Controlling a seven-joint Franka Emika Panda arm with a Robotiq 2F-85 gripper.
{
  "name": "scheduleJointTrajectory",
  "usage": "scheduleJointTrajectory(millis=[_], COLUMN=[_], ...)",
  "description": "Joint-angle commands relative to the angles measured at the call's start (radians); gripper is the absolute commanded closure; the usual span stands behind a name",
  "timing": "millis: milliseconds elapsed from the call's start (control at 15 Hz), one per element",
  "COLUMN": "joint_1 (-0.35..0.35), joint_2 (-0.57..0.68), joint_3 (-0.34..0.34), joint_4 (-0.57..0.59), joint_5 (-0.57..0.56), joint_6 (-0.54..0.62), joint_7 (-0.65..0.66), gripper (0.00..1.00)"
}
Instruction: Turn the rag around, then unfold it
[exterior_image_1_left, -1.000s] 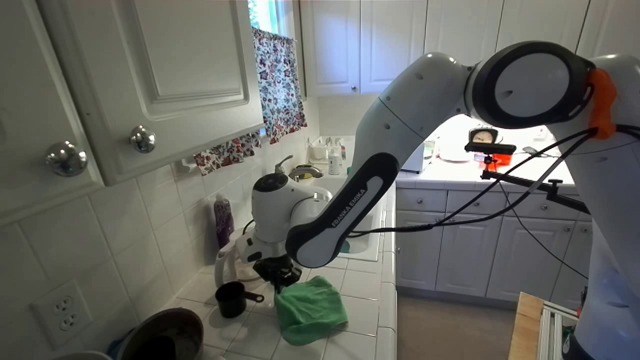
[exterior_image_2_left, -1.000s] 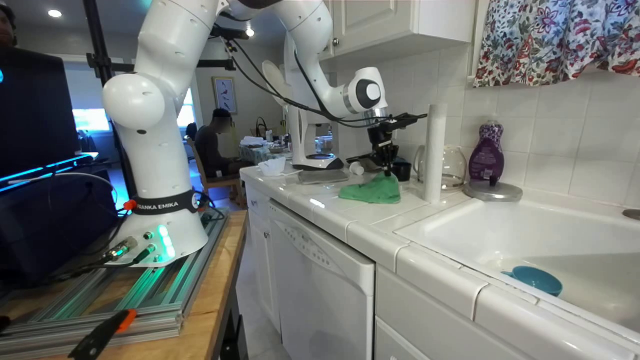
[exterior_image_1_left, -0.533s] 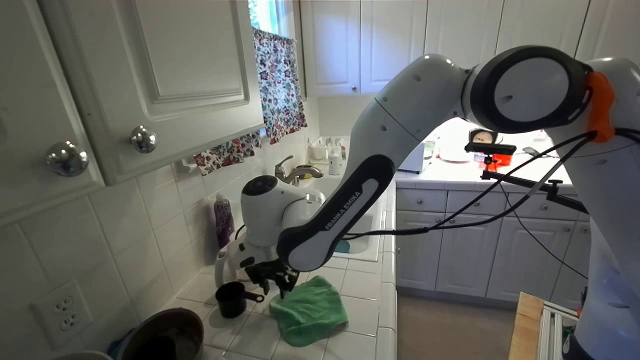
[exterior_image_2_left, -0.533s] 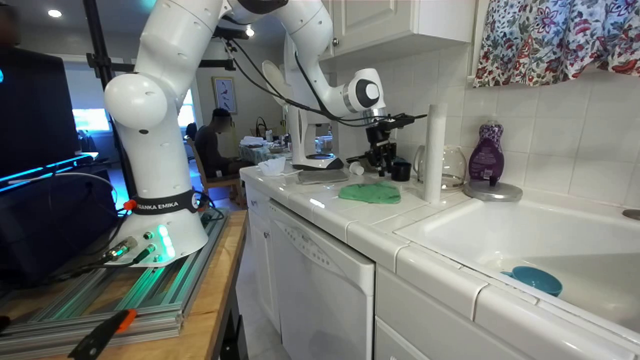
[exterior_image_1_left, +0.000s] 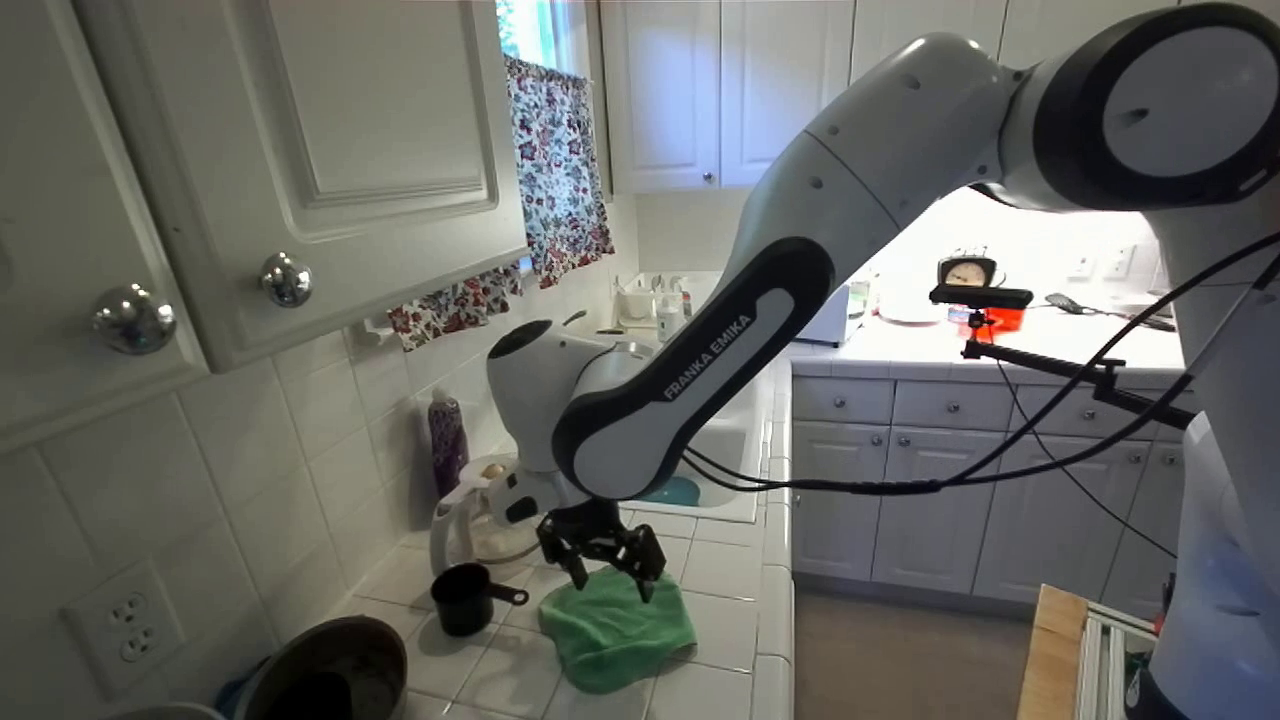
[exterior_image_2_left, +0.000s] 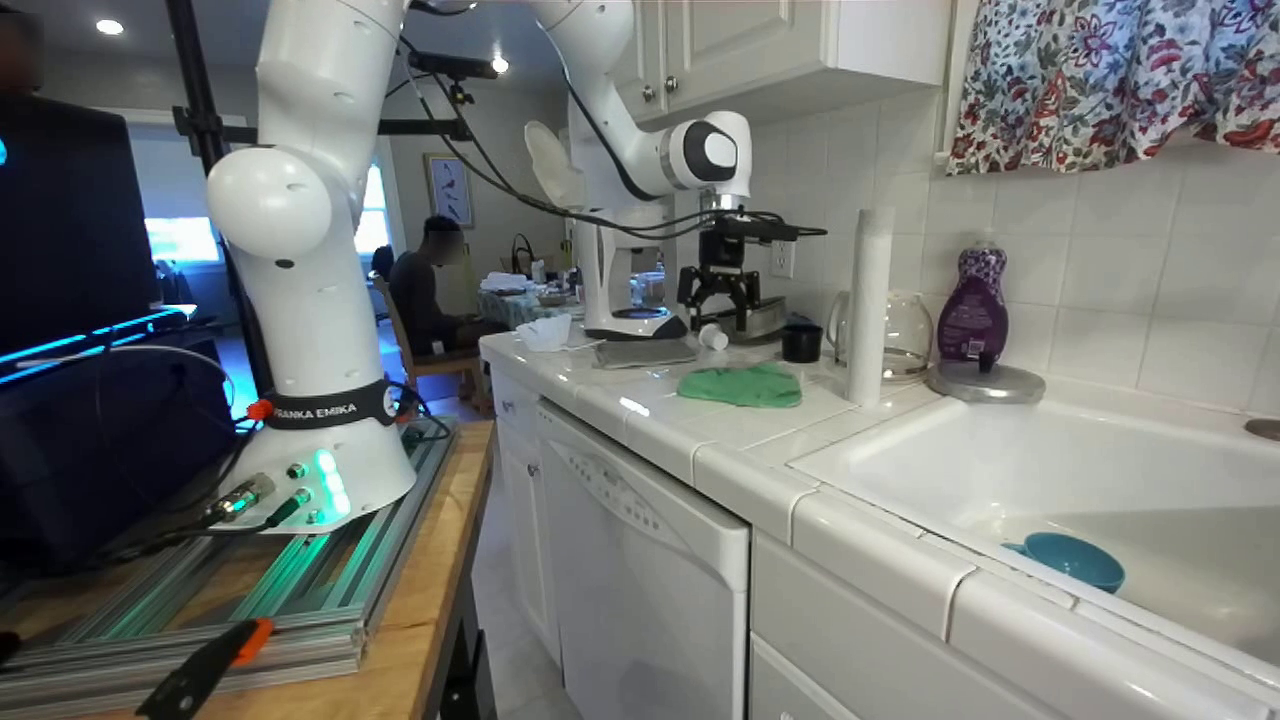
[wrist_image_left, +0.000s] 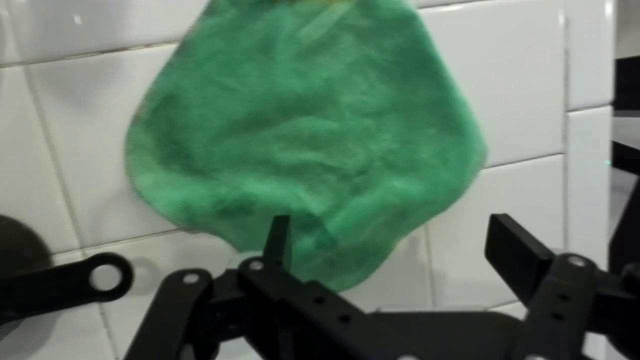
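Hanging above the green rag (wrist_image_left: 310, 140), our gripper (exterior_image_1_left: 612, 583) touches nothing: its two fingers (wrist_image_left: 515, 250) stand wide apart with only air between them. We think they are spread so an edge of cloth can fit in, and held up off it so we can pick where to pinch. The rag lies on the white tile counter (wrist_image_left: 500, 75), between the black measuring cup (exterior_image_1_left: 462, 602) and the front edge (exterior_image_1_left: 775, 620), likely lying free so we can grab any side. It looks folded to us. In the wrist view a round flap points down, to the gripper's side, and a blunt corner points right, to the front edge. We cannot tell a long axis: its top end is cut off there, and in an exterior view the rag (exterior_image_1_left: 615, 640) seems about as wide as long.
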Motion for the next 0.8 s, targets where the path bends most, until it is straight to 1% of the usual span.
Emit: scheduleJointTrajectory(millis=[0, 200, 333, 400, 467, 600, 733], joint_1=[-0.033, -0.045, -0.048, -0.05, -0.037, -0.036, -0.035], joint_2=[-0.116, -0.19, -0.235, -0.256, -0.176, -0.212, -0.227], joint_3=[0.017, 0.019, 0.017, 0.017, 0.007, 0.006, 0.006], joint_4=[-0.119, -0.209, -0.269, -0.294, -0.208, -0.246, -0.26], joint_5=[0.108, 0.171, 0.214, 0.229, 0.182, 0.197, 0.2], joint_6=[-0.091, -0.112, -0.092, -0.066, -0.103, -0.096, -0.092], joint_7=[0.059, 0.064, 0.064, 0.042, 0.05, 0.05, 0.05], gripper=[0.0, 0.0, 0.0, 0.0, 0.0, 0.0, 0.0])
